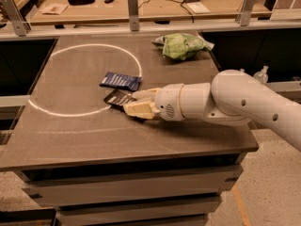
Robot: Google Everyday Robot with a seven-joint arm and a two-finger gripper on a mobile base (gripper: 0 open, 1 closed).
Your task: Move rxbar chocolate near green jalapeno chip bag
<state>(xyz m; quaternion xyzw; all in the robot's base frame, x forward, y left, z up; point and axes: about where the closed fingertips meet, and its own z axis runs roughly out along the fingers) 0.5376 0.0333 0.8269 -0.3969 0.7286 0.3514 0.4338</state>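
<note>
The rxbar chocolate [115, 98] is a flat black wrapper with white lettering, lying on the dark table [84, 135] just inside the white circle's lower right edge. My gripper [134, 102] reaches in from the right, low over the table, and sits at the bar's right end, covering that end. The green jalapeno chip bag [182, 46] is a crumpled light-green bag at the table's far right, well beyond the gripper.
A dark blue bar wrapper [121, 81] lies just behind the black bar. A white circle [56, 112] is marked on the table. A rail with metal posts [133, 4] runs along the far edge. My white arm [235, 100] spans the table's right side.
</note>
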